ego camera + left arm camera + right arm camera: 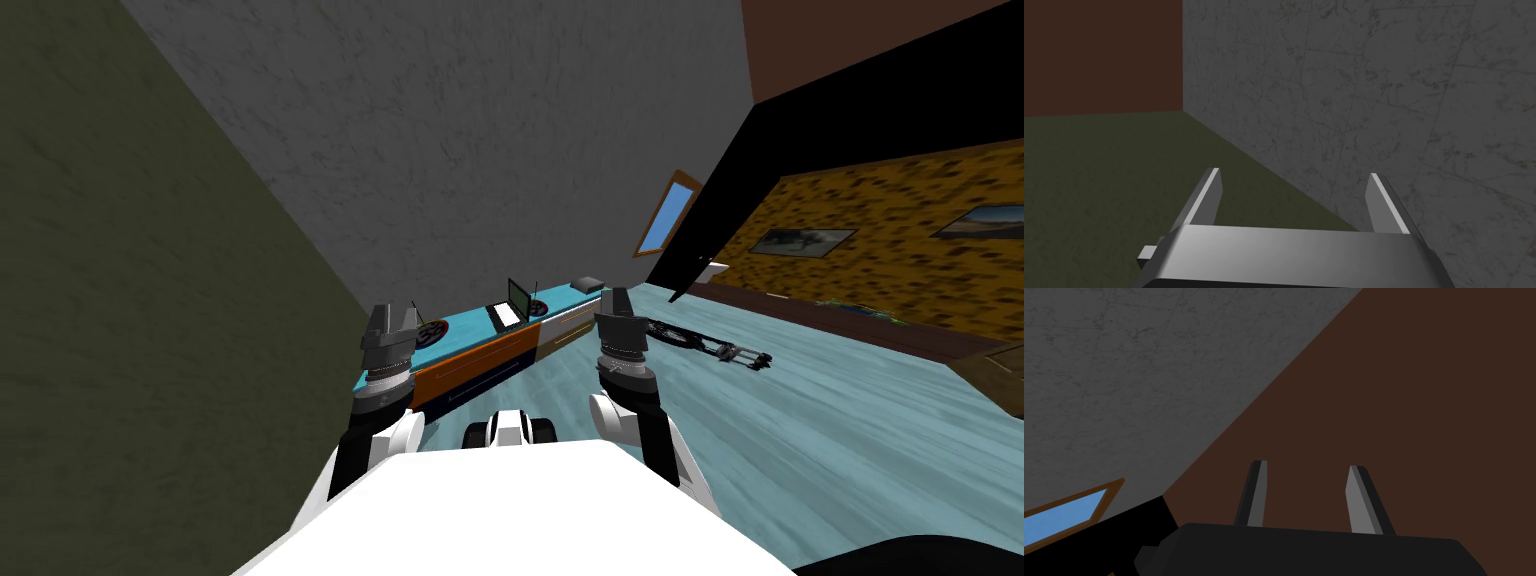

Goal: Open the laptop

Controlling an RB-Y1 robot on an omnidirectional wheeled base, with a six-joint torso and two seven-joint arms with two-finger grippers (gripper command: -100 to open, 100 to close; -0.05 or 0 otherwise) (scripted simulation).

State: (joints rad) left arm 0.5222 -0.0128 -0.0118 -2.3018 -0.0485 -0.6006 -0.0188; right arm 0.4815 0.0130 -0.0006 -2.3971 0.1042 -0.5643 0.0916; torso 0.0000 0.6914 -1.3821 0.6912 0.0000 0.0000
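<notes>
**Head view:** a small dark laptop (512, 305) with a white keyboard sits mid-top on the long teal-topped cabinet (468, 323), lid raised. The left gripper (390, 318) and right gripper (616, 302) hover on the cabinet's near side.
**Left wrist view:** fingers (1206, 200) wide apart, nothing between.
**Right wrist view:** fingers (1360, 503) apart, with a narrower gap.

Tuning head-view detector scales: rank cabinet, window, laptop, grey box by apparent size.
Largest to smallest:
cabinet
window
laptop
grey box
Apparent only; distances from the camera differ.
</notes>
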